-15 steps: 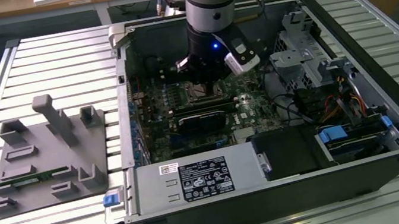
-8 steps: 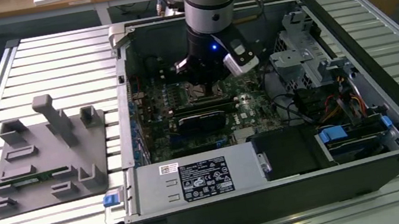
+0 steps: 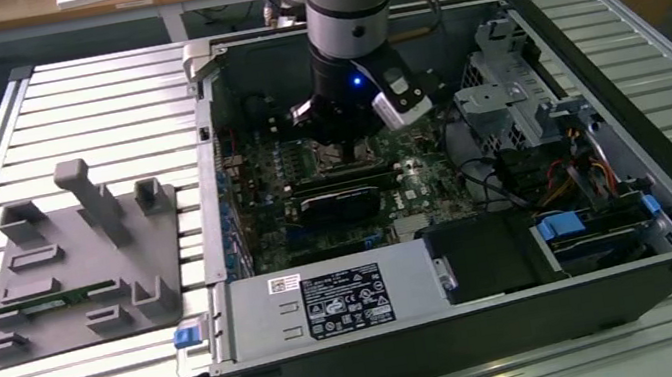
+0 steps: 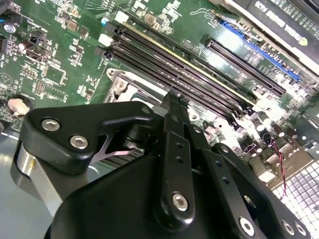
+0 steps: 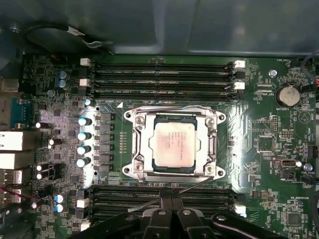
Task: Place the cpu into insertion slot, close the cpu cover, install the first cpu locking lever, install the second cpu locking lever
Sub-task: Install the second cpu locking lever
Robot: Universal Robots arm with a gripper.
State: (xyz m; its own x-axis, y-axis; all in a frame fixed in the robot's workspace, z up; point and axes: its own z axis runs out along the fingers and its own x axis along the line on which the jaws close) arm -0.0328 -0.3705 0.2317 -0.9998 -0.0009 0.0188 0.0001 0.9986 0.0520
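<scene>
In the first wrist view the pale tan cpu (image 5: pixel 173 144) lies flat in the insertion slot (image 5: pixel 127 171) at the middle of the green motherboard. The silvery cpu cover (image 5: pixel 142 144) lies down around it as a frame. A thin wire locking lever (image 5: pixel 144 205) runs slantwise beside the socket, crossing just at my fingertips. My black gripper (image 5: pixel 169 195) is shut, its tips right at that lever; it does not grip the wire. In the second wrist view the gripper (image 4: pixel 174 99) hovers by a socket corner (image 4: pixel 119 85). The exterior view has the gripper (image 3: pixel 350 149) low inside the case.
Black memory slots (image 5: pixel 159 74) flank the socket on both sides, and blue-topped capacitors (image 5: pixel 83 134) stand beside it. The open computer case (image 3: pixel 662 198) holds a power supply (image 3: pixel 327 306) and drive cage (image 3: pixel 511 100). A grey fixture (image 3: pixel 79 270) lies at the exterior view's left.
</scene>
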